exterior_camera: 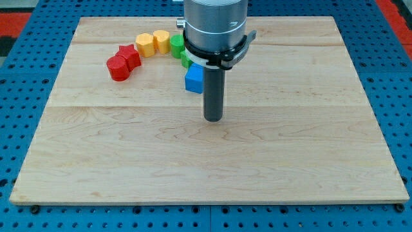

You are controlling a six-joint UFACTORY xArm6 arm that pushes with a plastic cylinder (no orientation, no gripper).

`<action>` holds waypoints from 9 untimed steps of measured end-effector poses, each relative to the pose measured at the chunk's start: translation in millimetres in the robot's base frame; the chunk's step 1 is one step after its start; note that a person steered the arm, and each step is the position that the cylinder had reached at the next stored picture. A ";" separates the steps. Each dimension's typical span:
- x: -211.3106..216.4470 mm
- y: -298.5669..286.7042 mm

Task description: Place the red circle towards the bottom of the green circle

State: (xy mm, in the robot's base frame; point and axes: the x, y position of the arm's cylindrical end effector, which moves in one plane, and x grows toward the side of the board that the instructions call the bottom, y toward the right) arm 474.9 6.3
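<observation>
The red circle (118,67) lies at the board's upper left, touching a red star (129,55) just above and to its right. The green circle (177,46) sits further right near the top, partly hidden by the arm. My tip (213,118) rests on the bare wood near the middle of the board, below and to the right of all the blocks and well to the right of the red circle. It touches no block.
Two yellow blocks (145,44) (161,40) sit between the red star and the green circle. A second green block (187,59) and a blue block (194,78) lie just left of the rod. The wooden board (257,161) sits on a blue pegboard.
</observation>
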 end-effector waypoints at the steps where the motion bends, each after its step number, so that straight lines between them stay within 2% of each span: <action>1: 16.6 -16.9; 2: 17.5 -22.7; 3: 8.9 -54.6; 4: -4.5 -110.0; 5: -6.5 -209.3; 6: -54.3 -262.7; 7: -93.9 -268.7; 9: -112.9 -258.3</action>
State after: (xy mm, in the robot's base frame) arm 362.0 -252.0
